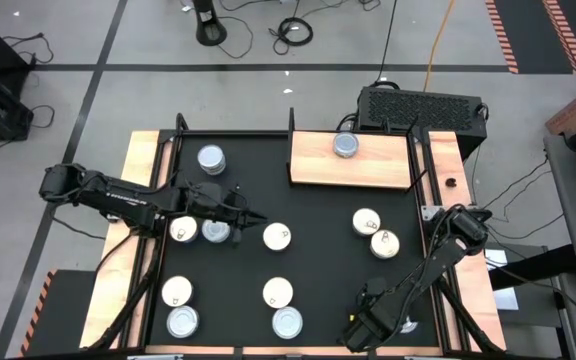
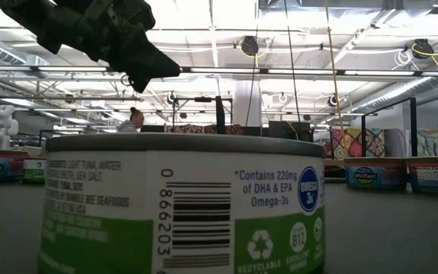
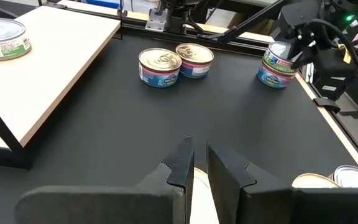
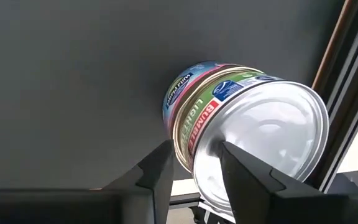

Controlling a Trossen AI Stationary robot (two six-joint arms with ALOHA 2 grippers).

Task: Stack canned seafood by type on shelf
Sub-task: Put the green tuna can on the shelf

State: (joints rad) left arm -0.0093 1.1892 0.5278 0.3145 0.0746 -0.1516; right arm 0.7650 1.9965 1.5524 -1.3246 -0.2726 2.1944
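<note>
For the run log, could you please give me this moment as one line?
left gripper: slightly open, above black mat | right gripper: on upper silver-topped round tin of two stacked | light-brown wooden board: one tin

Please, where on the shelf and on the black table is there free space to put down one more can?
The shelf is bare except for one can at its back edge. The black table is open in the middle, between the shelf's front edge and the can pair on the right. It is crowded around the left gripper, and along the front edge.

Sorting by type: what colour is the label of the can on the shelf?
Green and white can, left wrist view.
</note>
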